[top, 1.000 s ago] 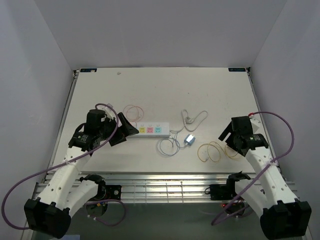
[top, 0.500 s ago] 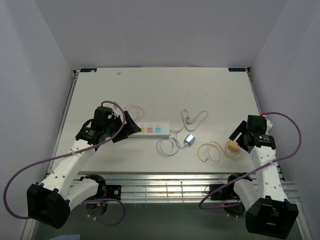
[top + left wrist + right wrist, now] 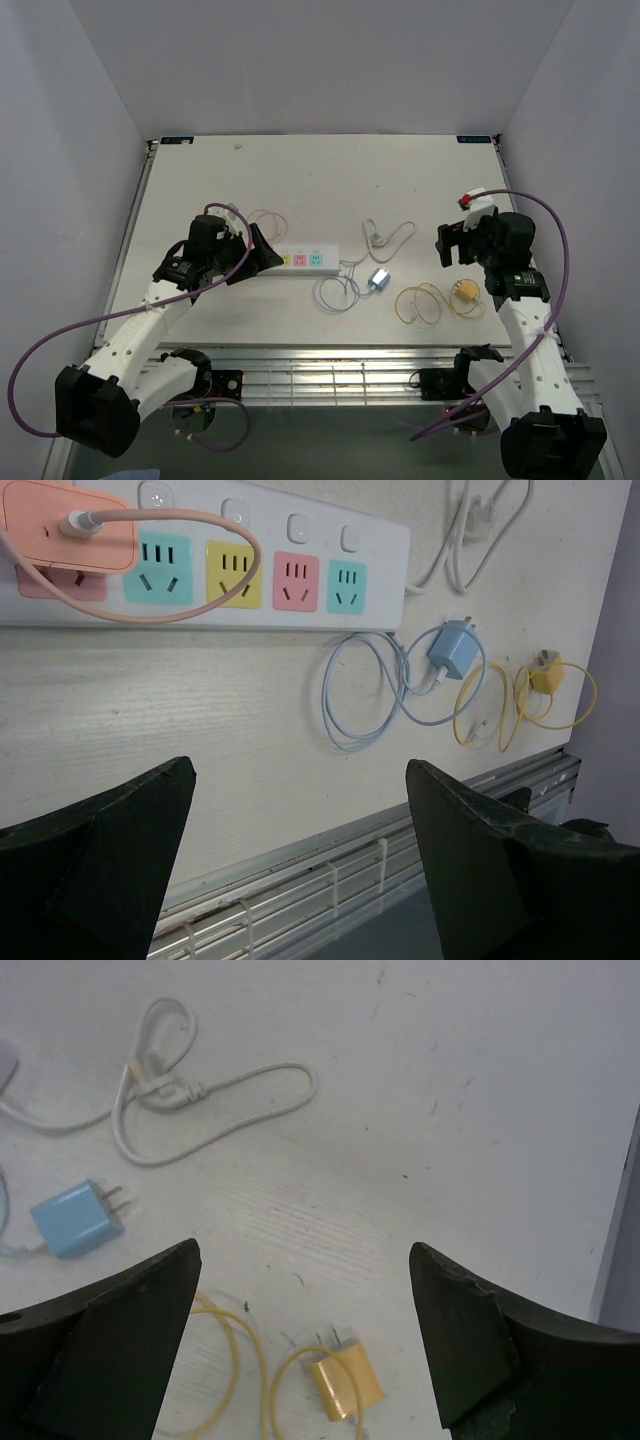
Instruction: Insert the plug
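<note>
A white power strip [image 3: 303, 261] [image 3: 290, 550] with coloured sockets lies left of the table's middle. A pink plug [image 3: 65, 530] sits in its leftmost socket. Two plugs lie loose: a blue plug [image 3: 379, 278] [image 3: 455, 650] [image 3: 75, 1218] on a pale blue cable, and a yellow plug [image 3: 465, 291] [image 3: 545, 675] [image 3: 345, 1385] on a yellow cable. My left gripper [image 3: 266, 256] [image 3: 298, 768] hangs open at the strip's left end and holds nothing. Behind and above the yellow plug, my right gripper [image 3: 447, 248] [image 3: 302, 1248] is open and empty.
A white cable [image 3: 387, 237] [image 3: 200, 1090] lies looped behind the blue plug. A pink cable loop [image 3: 265, 220] lies behind the strip's left end. Metal rails [image 3: 330, 375] run along the near table edge. White walls stand close on both sides.
My right arm has swung up and back off the yellow plug, which now lies uncovered. My left gripper has shifted slightly right toward the strip. Both grippers stay open.
</note>
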Robot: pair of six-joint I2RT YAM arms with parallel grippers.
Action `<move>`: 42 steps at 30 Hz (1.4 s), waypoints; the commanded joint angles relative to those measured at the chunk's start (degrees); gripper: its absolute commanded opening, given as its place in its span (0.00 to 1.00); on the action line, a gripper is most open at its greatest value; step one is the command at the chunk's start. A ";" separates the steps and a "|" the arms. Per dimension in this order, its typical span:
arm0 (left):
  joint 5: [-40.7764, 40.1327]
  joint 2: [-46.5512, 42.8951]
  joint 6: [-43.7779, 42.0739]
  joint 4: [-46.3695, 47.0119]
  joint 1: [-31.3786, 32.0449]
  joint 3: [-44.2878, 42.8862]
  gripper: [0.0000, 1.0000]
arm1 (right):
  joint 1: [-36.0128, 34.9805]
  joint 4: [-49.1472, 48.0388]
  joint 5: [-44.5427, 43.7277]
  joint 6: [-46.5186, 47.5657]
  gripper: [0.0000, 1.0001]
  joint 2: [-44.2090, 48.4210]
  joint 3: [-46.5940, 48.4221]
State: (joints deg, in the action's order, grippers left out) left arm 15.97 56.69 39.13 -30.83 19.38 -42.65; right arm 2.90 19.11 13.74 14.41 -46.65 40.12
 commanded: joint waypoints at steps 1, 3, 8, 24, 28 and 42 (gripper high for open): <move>-1.02 -0.78 -0.90 0.59 0.14 -0.77 0.98 | -4.56 -0.59 3.49 26.72 0.90 -1.25 -0.56; -2.51 -1.66 -0.38 0.77 0.14 -0.24 0.98 | -4.57 3.71 -1.13 31.27 0.90 -2.73 0.83; -2.96 -2.80 -0.02 0.86 0.22 0.38 0.98 | -4.13 9.98 -4.91 34.98 0.90 -2.74 -0.56; -5.51 -3.25 0.42 0.51 0.49 0.73 0.98 | 1.50 14.02 2.24 37.53 0.90 -14.42 -2.77; -6.21 -3.07 0.50 0.33 0.49 0.82 0.98 | 3.61 18.06 4.63 38.32 0.90 -20.75 0.31; -7.53 -3.16 1.03 -0.20 0.40 0.64 0.98 | 8.79 17.01 -3.99 40.17 0.92 -22.08 -1.46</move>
State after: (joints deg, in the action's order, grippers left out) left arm 9.37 53.98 39.92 -30.92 19.64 -41.60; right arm 11.25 37.19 10.20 53.19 -68.03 37.91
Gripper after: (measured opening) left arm 0.979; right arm 0.913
